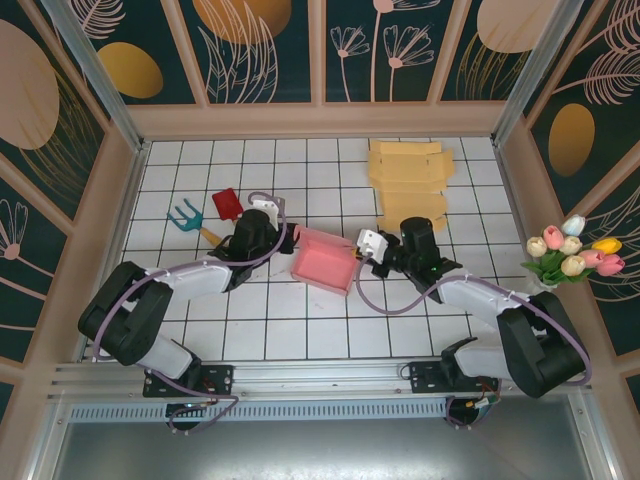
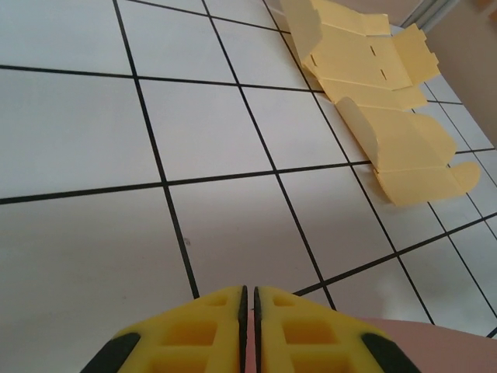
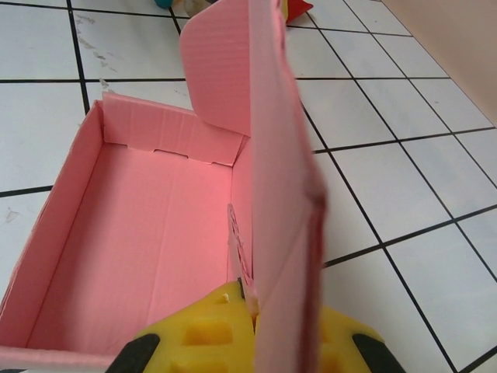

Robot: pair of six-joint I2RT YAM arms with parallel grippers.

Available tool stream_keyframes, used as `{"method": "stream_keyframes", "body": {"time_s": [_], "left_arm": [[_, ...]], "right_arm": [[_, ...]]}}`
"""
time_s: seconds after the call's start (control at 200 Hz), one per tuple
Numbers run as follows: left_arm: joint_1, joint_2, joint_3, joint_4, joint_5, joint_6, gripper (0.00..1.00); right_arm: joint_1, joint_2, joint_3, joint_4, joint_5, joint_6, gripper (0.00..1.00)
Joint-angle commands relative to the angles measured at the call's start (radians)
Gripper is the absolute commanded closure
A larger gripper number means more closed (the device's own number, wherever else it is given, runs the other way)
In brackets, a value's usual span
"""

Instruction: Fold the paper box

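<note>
The pink paper box [image 1: 322,262] lies open on the white tiles between the two arms. My left gripper [image 1: 287,240] is at its far left corner. In the left wrist view the yellow fingers [image 2: 248,299] stand almost together with a thin pink strip in the slit, and more of the box [image 2: 435,346] shows at the bottom right. My right gripper [image 1: 355,255] is at the box's right side. In the right wrist view it [image 3: 250,299] is shut on the box's upright right wall, with the box floor [image 3: 140,233] to the left and a rounded flap standing at the far end.
A flat yellow box blank lies unfolded at the back right. A red scoop [image 1: 226,203] and a teal rake [image 1: 183,215] lie behind the left arm. A bunch of tulips [image 1: 572,250] stands outside the right wall. Wooden walls ring the tiles.
</note>
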Motion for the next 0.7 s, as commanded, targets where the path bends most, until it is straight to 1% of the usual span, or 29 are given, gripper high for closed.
{"method": "stream_keyframes", "body": {"time_s": [0.0, 0.035, 0.08, 0.225, 0.355, 0.42, 0.49, 0.525, 0.58, 0.696], "left_arm": [[-0.039, -0.045, -0.011, 0.061, 0.051, -0.044, 0.86], [-0.042, -0.047, -0.016, 0.058, 0.044, -0.044, 0.86], [-0.044, -0.045, -0.029, 0.065, 0.036, -0.048, 0.87], [-0.048, -0.052, -0.111, 0.125, 0.03, -0.063, 0.87], [-0.049, -0.092, -0.164, 0.116, -0.034, -0.056, 0.87], [-0.048, -0.122, -0.18, 0.099, -0.067, -0.052, 0.87], [-0.049, -0.151, -0.198, 0.085, -0.09, -0.051, 0.86], [-0.05, -0.166, -0.206, 0.077, -0.098, -0.051, 0.85], [-0.048, -0.193, -0.222, 0.059, -0.112, -0.052, 0.81], [-0.049, -0.316, -0.27, 0.014, -0.168, -0.082, 0.78]], "right_arm": [[0.054, 0.001, 0.008, 0.008, 0.086, -0.036, 1.0], [0.065, 0.006, 0.007, -0.002, 0.113, -0.059, 1.0], [0.104, 0.011, 0.004, -0.011, 0.146, -0.081, 1.0], [0.174, 0.023, -0.002, -0.027, 0.253, -0.123, 1.0], [0.232, 0.025, -0.003, -0.044, 0.351, -0.138, 1.0], [0.263, 0.025, -0.004, -0.051, 0.411, -0.145, 0.98], [0.295, 0.025, 0.0, -0.068, 0.474, -0.15, 0.89], [0.309, 0.024, 0.002, -0.079, 0.496, -0.149, 0.89], [0.329, 0.017, 0.003, -0.098, 0.529, -0.151, 0.89], [0.366, 0.002, 0.0, -0.119, 0.568, -0.16, 0.89]]}}
